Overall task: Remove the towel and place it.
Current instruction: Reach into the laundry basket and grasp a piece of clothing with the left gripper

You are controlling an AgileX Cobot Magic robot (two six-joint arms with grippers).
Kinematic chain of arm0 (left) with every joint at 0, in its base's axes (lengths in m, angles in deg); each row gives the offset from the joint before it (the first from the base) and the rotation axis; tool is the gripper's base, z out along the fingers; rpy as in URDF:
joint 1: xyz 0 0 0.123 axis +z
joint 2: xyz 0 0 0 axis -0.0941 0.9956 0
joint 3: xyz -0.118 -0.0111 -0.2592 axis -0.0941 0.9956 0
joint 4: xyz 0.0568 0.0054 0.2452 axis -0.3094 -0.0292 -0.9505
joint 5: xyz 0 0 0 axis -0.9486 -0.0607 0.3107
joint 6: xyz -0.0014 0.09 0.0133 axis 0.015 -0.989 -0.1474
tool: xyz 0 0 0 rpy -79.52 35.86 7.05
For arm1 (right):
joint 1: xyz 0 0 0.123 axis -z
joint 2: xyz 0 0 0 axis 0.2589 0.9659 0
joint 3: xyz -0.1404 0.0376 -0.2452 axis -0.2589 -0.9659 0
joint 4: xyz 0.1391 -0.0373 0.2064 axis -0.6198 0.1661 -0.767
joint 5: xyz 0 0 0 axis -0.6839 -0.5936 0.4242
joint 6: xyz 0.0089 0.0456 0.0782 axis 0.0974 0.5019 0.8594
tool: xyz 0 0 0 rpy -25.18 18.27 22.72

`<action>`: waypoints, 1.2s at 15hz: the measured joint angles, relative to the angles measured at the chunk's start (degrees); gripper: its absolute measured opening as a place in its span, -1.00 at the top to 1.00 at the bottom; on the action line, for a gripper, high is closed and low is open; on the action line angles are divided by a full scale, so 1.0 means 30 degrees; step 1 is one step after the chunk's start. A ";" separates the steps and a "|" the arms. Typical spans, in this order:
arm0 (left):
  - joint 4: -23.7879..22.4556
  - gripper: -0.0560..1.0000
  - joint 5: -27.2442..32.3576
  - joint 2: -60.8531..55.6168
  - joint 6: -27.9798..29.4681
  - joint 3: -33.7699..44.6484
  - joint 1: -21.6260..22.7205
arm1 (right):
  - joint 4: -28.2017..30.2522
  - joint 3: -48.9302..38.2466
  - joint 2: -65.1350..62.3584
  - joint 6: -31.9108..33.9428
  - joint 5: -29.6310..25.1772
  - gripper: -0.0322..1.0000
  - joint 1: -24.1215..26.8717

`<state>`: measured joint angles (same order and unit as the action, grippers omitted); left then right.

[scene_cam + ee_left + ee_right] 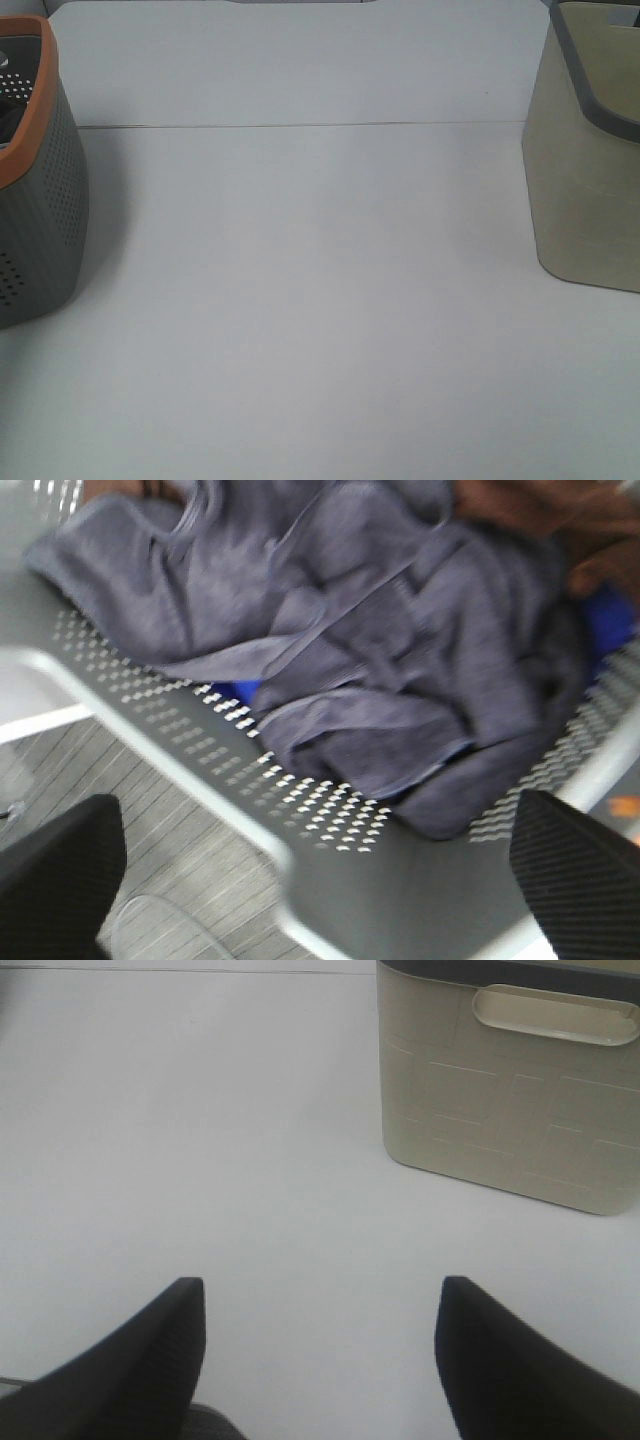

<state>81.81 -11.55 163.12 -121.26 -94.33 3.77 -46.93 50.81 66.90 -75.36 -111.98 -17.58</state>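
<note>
Reach stage: my L jaws, apart, hang over towel (380, 650) in grey basket (300, 800), 9 o'clock on bench (320, 300). Next: drop, pinch a fold. R jaws apart too.

basket (45, 200) left, bin (585, 190) right, table (320, 300) between

I count two bins: one grey basket (45, 220) with an orange rim and one beige bin (580, 210). There is one dark towel (380, 650) and one white table (320, 300). I have two grippers, my left gripper (315, 880) and right gripper (320, 1290).
</note>
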 joint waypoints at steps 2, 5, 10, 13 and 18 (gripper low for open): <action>-0.1146 -0.98 -0.2406 0.1623 -0.0382 0.0000 0.0229 | 0.0000 0.0000 0.0000 0.0000 0.0000 -0.35 0.0000; -0.2005 -0.98 -0.7448 0.5710 -0.1203 -0.0019 0.0229 | 0.0000 0.0000 0.0000 0.0000 0.0000 -0.35 0.0000; -0.1547 -0.94 -0.8843 0.8862 -0.1203 -0.0019 -0.0210 | 0.0000 0.0000 0.0000 0.0000 0.0000 -0.35 0.0000; -0.1070 -0.90 -0.9817 0.9186 -0.1184 -0.0019 -0.0363 | 0.0000 0.0000 0.0000 0.0000 0.0000 -0.35 0.0000; -0.0898 -0.42 -0.9817 0.9416 -0.1261 -0.0019 -0.0363 | 0.0000 0.0000 0.0000 0.0000 0.0000 -0.35 0.0000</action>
<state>79.12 -41.00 191.37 -125.04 -94.39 2.68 -46.93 50.81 66.90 -75.36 -111.98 -17.58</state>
